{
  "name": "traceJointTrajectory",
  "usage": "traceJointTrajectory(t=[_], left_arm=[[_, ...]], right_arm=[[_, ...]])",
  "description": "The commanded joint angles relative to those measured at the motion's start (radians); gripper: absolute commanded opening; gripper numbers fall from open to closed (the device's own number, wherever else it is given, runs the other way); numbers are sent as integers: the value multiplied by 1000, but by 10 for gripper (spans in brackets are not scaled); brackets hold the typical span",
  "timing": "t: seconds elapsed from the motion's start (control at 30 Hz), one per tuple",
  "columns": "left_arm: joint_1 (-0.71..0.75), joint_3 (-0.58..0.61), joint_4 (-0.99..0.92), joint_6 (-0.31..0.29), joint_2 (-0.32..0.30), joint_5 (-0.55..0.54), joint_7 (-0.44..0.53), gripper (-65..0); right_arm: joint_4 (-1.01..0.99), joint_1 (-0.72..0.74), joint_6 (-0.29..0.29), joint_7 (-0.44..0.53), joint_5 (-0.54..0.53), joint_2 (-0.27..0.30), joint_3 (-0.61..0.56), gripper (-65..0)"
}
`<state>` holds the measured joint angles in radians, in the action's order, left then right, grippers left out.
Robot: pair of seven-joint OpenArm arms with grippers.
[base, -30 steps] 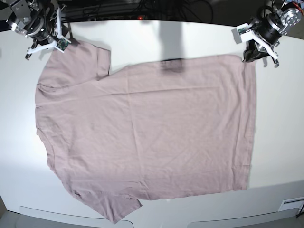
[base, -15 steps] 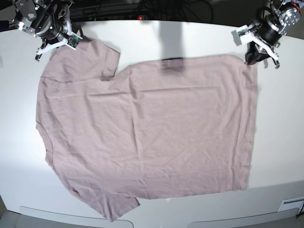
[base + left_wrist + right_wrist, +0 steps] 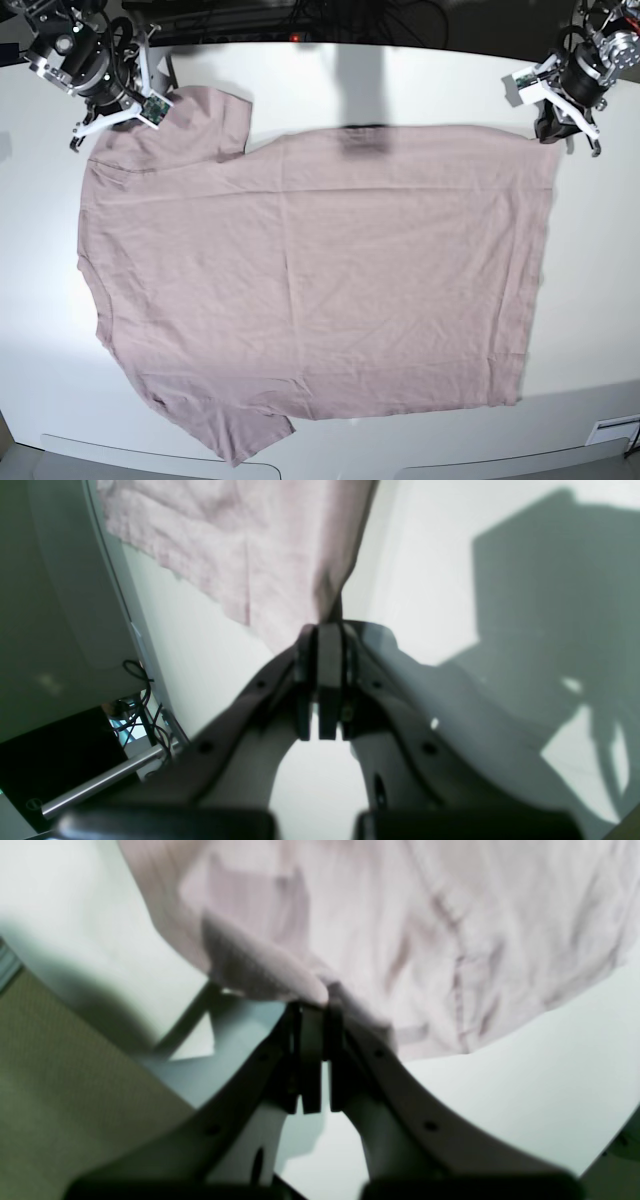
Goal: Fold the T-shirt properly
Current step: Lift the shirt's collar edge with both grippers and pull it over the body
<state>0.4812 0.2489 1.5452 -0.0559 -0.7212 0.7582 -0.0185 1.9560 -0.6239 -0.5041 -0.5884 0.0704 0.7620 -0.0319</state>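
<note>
The dusty pink T-shirt [image 3: 320,270] lies spread flat on the white table [image 3: 420,80], sleeves to the left and hem to the right. My left gripper [image 3: 553,130] is at the far right, shut on the shirt's far hem corner. In the left wrist view it [image 3: 330,630] pinches a fold of the shirt [image 3: 260,555]. My right gripper [image 3: 150,108] is at the far left, shut on the far sleeve. In the right wrist view it [image 3: 315,1002] clamps bunched fabric [image 3: 400,940].
A dark shadow [image 3: 362,130] falls across the shirt's far edge. Cables [image 3: 300,15] run behind the table. The table's near edge [image 3: 400,465] is just below the near sleeve. A metal bar and wires [image 3: 115,770] hang beyond the table edge in the left wrist view.
My left gripper has pulled the far hem corner to the right, stretching the far edge straighter. My right gripper has shifted right and slightly down with the sleeve.
</note>
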Motion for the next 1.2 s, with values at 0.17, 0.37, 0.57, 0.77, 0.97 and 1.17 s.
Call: traceJointTrajectory(t=[0.17,0.37,0.57,0.77,0.97,1.17], left_arm=[[-40,-7,14,15,-25,-1,0,-650],[-90,-7,14,15,-25,-10,-16,-650],[-124,-7,14,15,-25,-55,-23,-650],[-159,-7,17,15,-34,-61,-138,-650],[-160,-7,35,15,-36,-90,-116,-650],[-160,-7,35,14,-35,-158,-108,-650]], right_arm=[[19,72,19,-30,-4,16,28,-650],[18,126,50,-29,-63,16,28,-650],[16,177,72,-29,-77,16,28,-650],[15,214,74,-31,-108,16,28,-650],[12,214,78,-29,-108,16,28,-650],[5,249,97,-26,-105,-31,28,-650]])
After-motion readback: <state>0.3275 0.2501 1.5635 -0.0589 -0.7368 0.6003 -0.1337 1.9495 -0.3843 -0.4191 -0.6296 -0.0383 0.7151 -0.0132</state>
